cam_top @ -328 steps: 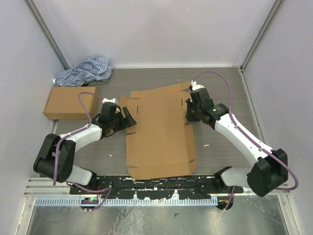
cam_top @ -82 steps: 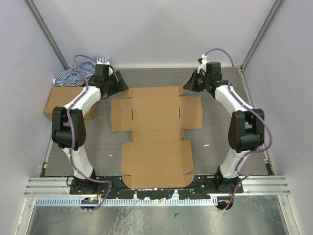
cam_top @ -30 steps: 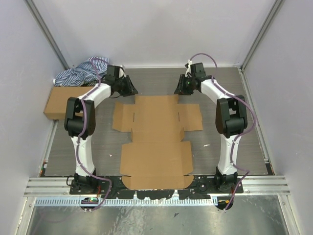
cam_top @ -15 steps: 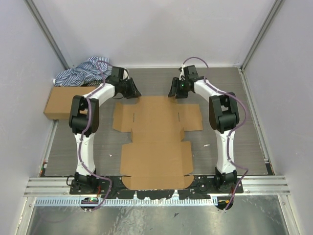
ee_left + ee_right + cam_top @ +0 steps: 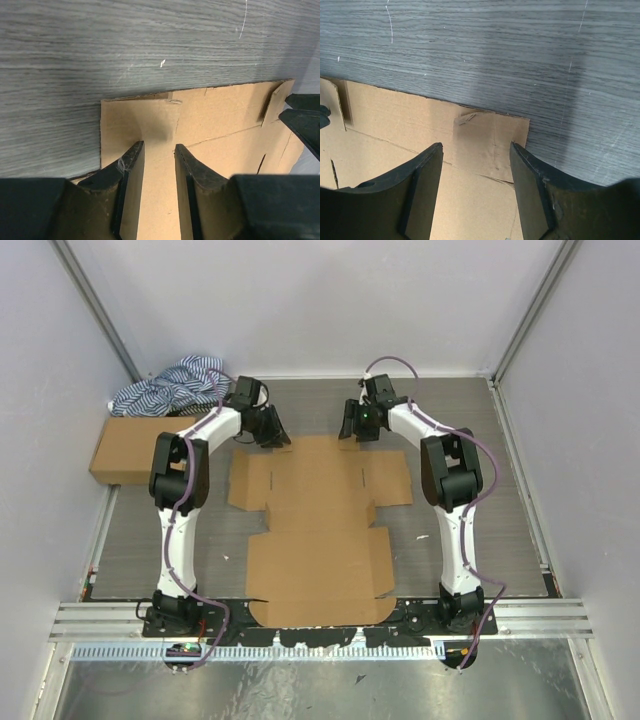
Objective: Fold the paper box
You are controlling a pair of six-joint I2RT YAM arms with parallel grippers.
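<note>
Jaws: left gripper [image 5: 274, 434] narrowly parted, right gripper [image 5: 348, 429] wider, both empty above the far corners of the paper box [image 5: 318, 510], flat mid-table [image 5: 455, 490]. Recommended: pinch both corners evenly, raise together along the crease.

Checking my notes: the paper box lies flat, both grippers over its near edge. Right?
Not quite. The paper box lies flat, but the left gripper and right gripper are over its far edge, away from the arm bases, as the top view shows.

No readable text, no labels, brands or numbers, in any view
</note>
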